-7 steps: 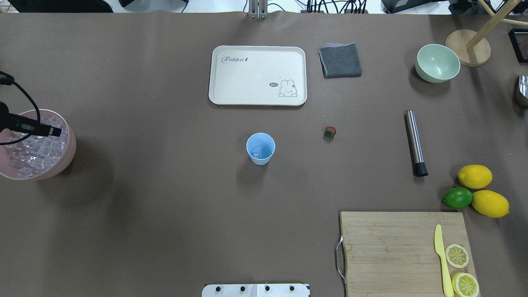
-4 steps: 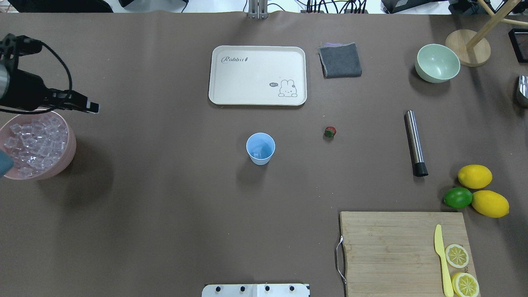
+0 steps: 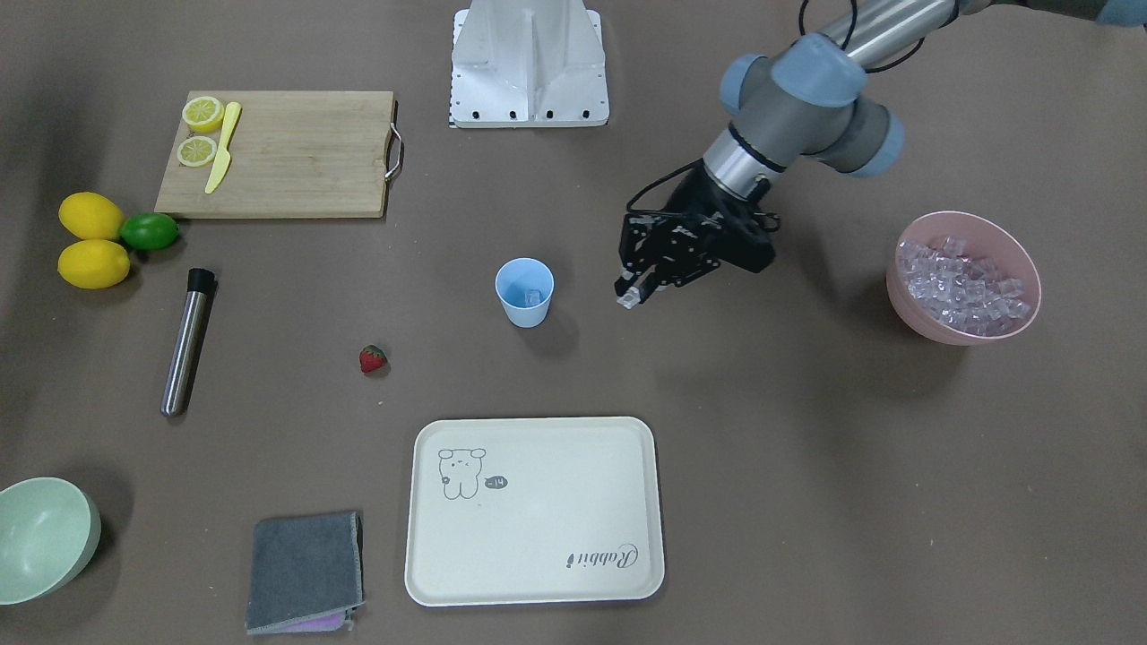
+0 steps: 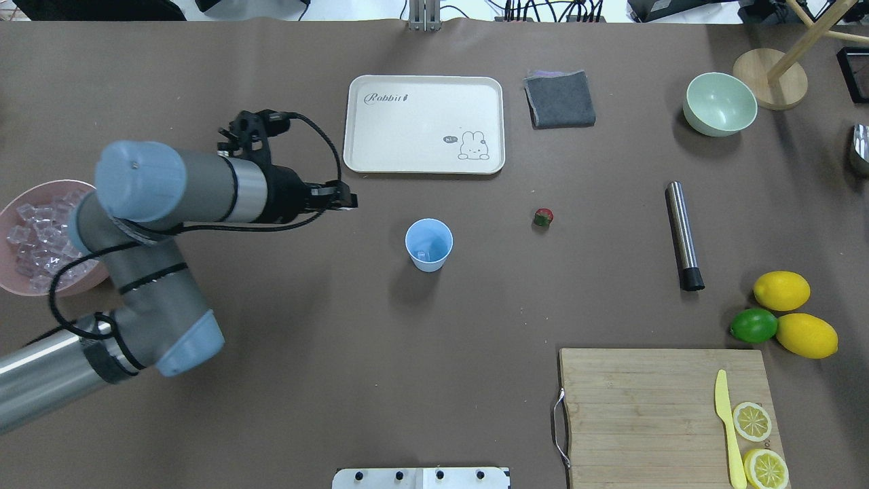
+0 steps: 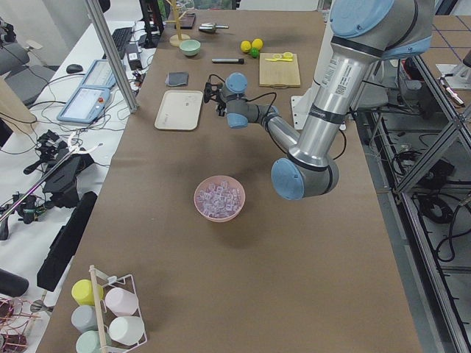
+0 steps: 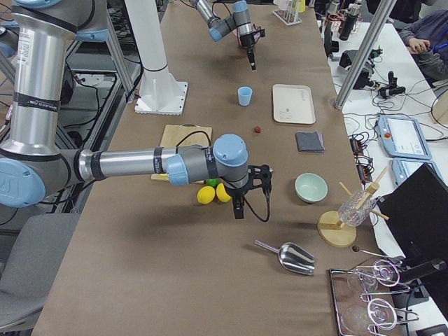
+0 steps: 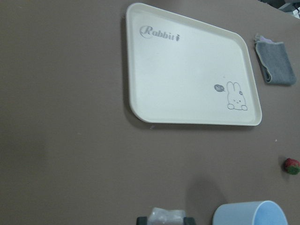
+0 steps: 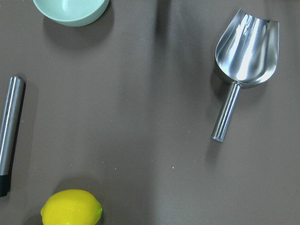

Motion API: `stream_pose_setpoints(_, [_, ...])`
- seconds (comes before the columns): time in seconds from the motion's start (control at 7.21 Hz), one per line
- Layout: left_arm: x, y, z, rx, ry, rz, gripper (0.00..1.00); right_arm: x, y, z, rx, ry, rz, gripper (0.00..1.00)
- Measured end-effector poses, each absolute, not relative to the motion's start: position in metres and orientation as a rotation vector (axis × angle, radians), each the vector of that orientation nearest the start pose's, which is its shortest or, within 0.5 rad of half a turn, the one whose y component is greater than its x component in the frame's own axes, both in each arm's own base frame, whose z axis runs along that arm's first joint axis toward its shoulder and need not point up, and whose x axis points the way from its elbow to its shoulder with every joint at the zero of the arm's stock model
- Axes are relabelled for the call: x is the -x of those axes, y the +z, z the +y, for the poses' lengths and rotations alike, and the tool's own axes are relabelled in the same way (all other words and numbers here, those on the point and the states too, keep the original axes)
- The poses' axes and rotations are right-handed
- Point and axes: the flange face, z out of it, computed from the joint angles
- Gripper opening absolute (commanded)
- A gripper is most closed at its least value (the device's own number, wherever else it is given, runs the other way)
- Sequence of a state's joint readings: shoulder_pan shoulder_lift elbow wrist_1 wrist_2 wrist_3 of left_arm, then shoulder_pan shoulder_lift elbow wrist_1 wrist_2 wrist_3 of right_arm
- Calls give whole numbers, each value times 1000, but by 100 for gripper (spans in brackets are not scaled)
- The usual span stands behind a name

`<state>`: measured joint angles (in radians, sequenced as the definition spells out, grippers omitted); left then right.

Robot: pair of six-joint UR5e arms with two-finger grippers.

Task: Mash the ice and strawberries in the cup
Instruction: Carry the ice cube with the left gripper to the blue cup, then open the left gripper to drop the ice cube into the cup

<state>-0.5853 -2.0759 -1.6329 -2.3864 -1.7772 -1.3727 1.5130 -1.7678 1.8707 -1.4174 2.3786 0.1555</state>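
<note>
Place: robotics lab.
Bench: paper-covered table [image 5: 243, 279] with the left arm [image 5: 335, 81], an industrial type.
Surround: aluminium post [image 5: 110, 59], teach pendant [image 5: 82, 92], loose cables [image 5: 44, 143], office chair [image 6: 28, 280].

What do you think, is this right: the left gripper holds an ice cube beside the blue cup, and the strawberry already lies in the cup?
Not quite. The strawberry lies on the table, apart from the blue cup, not in it; the overhead exterior view shows this. The left gripper does hold an ice cube beside that cup.
</note>
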Motion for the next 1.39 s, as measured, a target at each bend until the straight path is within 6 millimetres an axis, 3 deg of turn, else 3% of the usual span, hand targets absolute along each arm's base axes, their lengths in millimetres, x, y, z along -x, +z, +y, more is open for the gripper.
stream_pose_setpoints(0.14, [-509, 221, -446, -396, -208, 1354, 0, -37, 581, -424, -153, -10, -825, 100])
stream_pose_setpoints(0.42, [-525, 200, -439, -416, -232, 1377, 0, -37, 582, -424, -149, -8, -825, 100])
stream_pose_setpoints(0.83, [-535, 198, -432, -444, -256, 1370, 0, -37, 585, -423, -142, -4, -829, 100])
stream_pose_setpoints(1.25, [-555, 194, -399, -460, -256, 1378, 0, -36, 588, -423, -133, 3, -831, 100])
stream_pose_setpoints(1.39, [-556, 195, -396, -461, -255, 1376, 31, -36, 589, -423, -130, 4, -832, 100])
